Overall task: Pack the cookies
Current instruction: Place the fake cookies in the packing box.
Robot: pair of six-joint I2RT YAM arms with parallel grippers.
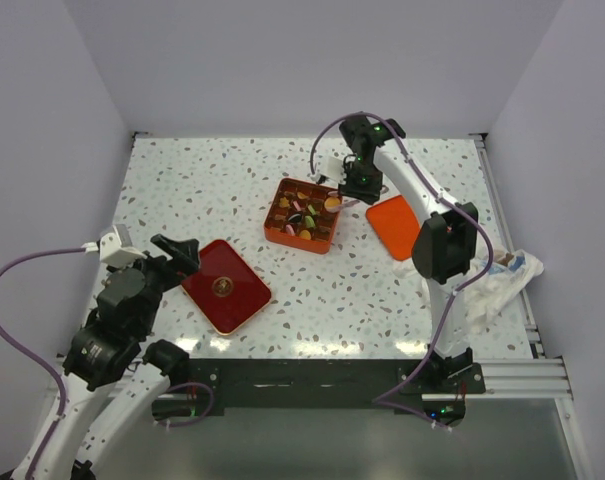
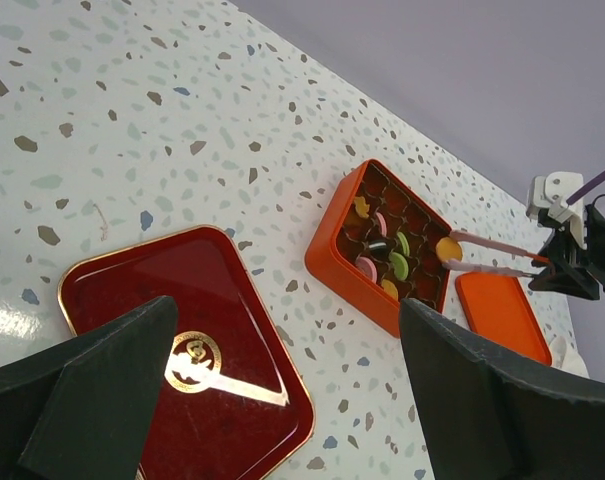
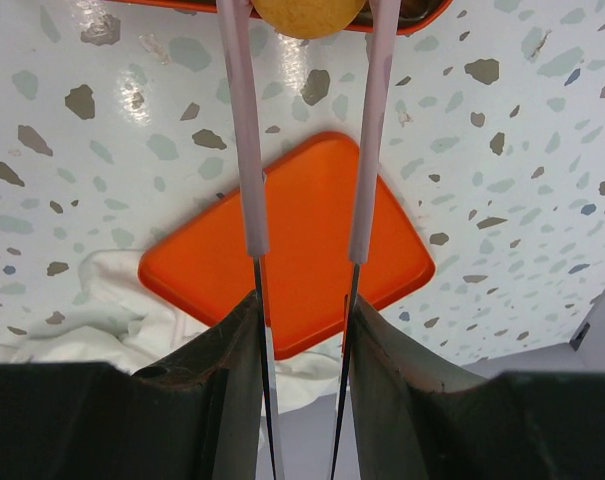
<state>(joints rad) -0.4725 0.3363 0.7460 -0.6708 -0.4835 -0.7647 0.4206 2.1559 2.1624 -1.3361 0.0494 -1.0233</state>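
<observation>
Your right wrist view's top edge leaves only a sliver of rim from the orange tin (image 3: 427, 12) and the lower half of the yellow cookie (image 3: 309, 12) at that rim. From above, the cookies (image 1: 304, 212) in the tin are too small for you to count. The right arm (image 1: 444, 245) hides part of the orange lid (image 1: 390, 222) beside the tin.

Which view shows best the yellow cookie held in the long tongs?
The left wrist view: the whole yellow cookie shows, between the tips of the tongs at the orange box rim. The right wrist view shows it closer but cropped at the top. The top view shows only a tiny spot.
</observation>
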